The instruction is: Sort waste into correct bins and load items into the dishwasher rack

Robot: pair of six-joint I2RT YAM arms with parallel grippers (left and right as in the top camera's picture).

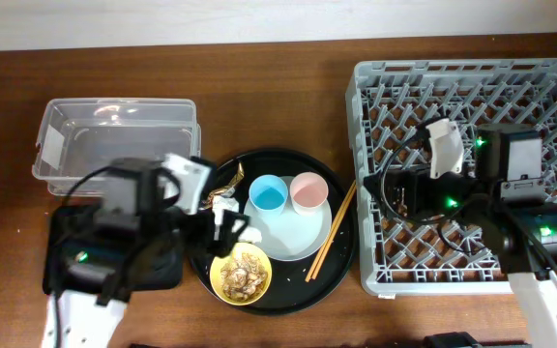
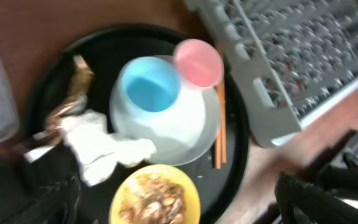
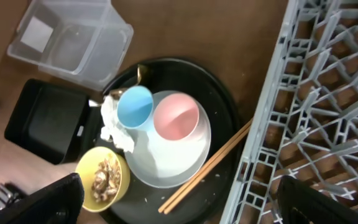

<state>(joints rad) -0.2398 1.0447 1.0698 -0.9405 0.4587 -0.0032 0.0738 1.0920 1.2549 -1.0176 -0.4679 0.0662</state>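
Everything's on the large round black tray (image 1: pixel 293 288). A small light-blue cup (image 1: pixel 267 195) and a small pink cup (image 1: pixel 308 191) sit side by side on the pale round plate (image 1: pixel 293 242). The thin wooden chopsticks (image 1: pixel 332 230) lie along its right edge, and the yellow bowl (image 1: pixel 241 274) of brown crumbly scraps (image 2: pixel 154 199) is in front.

The crumpled white tissue (image 2: pixel 101 149) touches the plate's left side, with the gold-brown wrapper (image 2: pixel 73 93) just past it. The left gripper (image 2: pixel 169 180) hangs over the tissue and bowl, jaws wide apart. The right gripper (image 3: pixel 179 199) is over the big grey pegged plastic rack (image 1: pixel 472 97), jaws apart too.

The clear plastic tub (image 1: pixel 114 145) and the flat black rectangular tray (image 3: pixel 48 121) sit off to the left.

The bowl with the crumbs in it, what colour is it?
Yellow. The bowl shows best in the right wrist view.
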